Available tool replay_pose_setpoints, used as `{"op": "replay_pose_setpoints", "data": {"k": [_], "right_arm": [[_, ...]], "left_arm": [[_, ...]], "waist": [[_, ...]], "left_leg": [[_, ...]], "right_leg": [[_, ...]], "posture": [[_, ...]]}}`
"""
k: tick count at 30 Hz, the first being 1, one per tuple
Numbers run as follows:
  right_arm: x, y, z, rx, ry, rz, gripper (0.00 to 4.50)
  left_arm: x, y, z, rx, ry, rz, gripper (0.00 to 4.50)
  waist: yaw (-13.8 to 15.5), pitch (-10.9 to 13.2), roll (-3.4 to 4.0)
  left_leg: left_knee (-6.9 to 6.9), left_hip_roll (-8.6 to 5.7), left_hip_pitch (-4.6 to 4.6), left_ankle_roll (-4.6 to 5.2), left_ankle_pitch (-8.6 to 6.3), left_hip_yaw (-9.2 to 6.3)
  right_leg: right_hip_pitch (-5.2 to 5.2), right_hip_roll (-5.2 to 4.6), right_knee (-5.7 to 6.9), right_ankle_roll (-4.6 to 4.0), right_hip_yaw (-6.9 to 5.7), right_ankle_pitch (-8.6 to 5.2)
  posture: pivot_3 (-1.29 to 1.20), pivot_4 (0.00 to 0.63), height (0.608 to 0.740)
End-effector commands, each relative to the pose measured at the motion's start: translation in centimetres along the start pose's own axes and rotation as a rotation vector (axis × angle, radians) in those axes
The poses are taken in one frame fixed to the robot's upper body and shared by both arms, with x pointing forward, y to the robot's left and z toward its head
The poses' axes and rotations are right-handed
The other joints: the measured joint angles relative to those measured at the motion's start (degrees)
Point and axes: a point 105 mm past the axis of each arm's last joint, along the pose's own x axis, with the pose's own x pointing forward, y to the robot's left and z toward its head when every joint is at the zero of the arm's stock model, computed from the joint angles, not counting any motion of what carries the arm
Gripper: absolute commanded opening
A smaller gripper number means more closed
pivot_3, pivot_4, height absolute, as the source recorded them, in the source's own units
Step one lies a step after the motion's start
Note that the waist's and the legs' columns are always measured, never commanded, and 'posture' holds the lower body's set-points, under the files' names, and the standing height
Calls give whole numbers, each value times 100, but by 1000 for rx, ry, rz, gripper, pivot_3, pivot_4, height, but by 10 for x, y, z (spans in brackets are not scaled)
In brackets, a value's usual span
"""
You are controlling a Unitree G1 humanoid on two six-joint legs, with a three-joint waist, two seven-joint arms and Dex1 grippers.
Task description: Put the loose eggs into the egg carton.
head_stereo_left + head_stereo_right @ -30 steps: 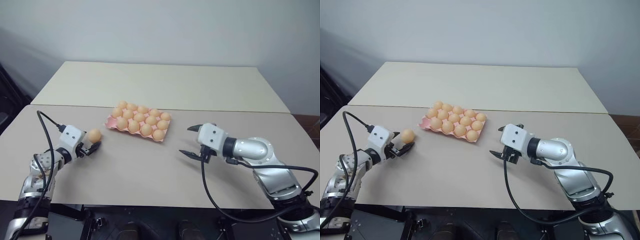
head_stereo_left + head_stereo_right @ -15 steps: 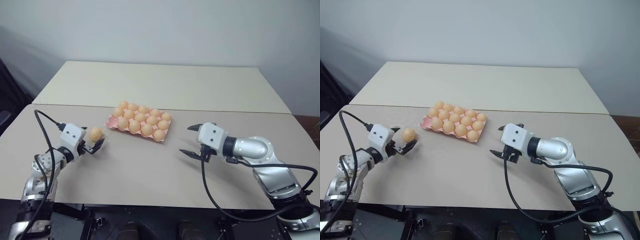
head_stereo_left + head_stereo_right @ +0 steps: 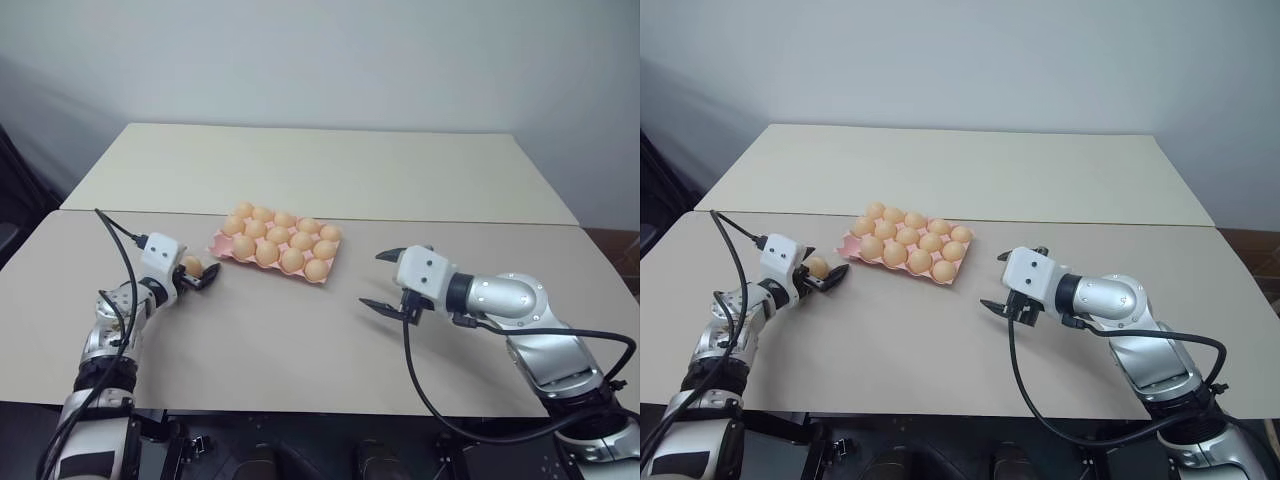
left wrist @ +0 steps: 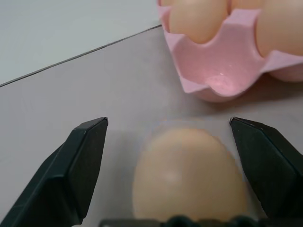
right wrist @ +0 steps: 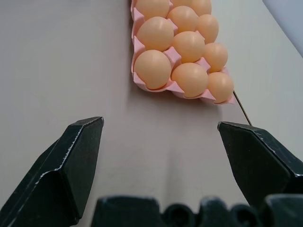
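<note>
**A:** Pink moulded plastic, that's the egg carton [image 3: 219,243], lying on the near table [image 3: 300,340] close to the seam with the far one. How many eggs do you count?

**B:** Fifteen in all. Fourteen sit in the carton: five in the back row, five in the middle, four in front. The fifteenth, the loose egg [image 3: 192,266], lies between the fingers of the left gripper [image 3: 201,273], just beside the carton's near-left corner.

**A:** Is it pinched?

**B:** The left wrist view says no. Those fingers [image 4: 80,161] are spread wide, with bare table showing on either side of the egg, which sits deep towards their base. It rests on the table and isn't carried.

**A:** And the one empty cup [image 4: 218,83]?

**B:** From the head it is only a gap at the front row's left end. The left wrist view looks right into it, just ahead of the loose egg.

**A:** The other arm?

**B:** The right gripper [image 3: 370,280] hangs well apart from the carton on its right side, fingers spread and holding nothing. Its wrist view shows bare table between them and the carton's filled end beyond.
</note>
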Motion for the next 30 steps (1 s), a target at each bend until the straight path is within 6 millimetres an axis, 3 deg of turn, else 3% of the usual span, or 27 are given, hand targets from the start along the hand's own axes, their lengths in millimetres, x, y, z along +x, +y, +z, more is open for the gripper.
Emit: {"op": "replay_pose_setpoints", "data": {"k": [1,7,8,14,21,26,30], "right_arm": [[-8,-9,8,-34,-16,-44,4500],[-9,-10,7,-37,-10,-48,4500],[-9,-10,7,-38,-11,-48,4500],[-7,-9,8,-38,-14,-45,4500],[-6,-9,12,-52,-26,-54,4500],[-7,-8,22,-56,-60,-71,4500],[-9,-6,31,-59,-86,-86,4500]], "left_arm": [[2,-2,1,10,-10,-25,3923],[0,-4,-2,26,-2,-34,1923],[-1,-4,-2,31,-2,-33,1779],[-10,-6,2,73,-24,-39,1757],[-21,3,38,89,-159,8,1757],[-23,-10,73,103,-315,-89,1757],[-10,-19,83,133,-324,-138,1757]], "waist": [[-8,0,0],[-13,0,0],[-13,0,0],[-21,0,0],[0,0,0],[5,0,0],[22,0,0]], "left_leg": [[0,0,0,0,0,0],[0,0,1,0,0,0],[0,0,1,0,0,0],[0,1,0,0,0,0],[1,1,-3,0,0,-1],[2,1,-8,0,0,-2],[5,0,-8,0,0,-6]], "right_leg": [[0,0,0,0,0,0],[0,0,1,0,0,0],[0,0,1,0,0,0],[-2,0,0,0,2,0],[-3,0,0,0,1,0],[-4,-1,-1,0,0,0],[-1,-1,-1,0,-6,0]], "posture": [[0,150,740],[0,150,740],[0,150,740],[0,150,740],[0,150,740],[0,150,740],[0,150,740]]}}
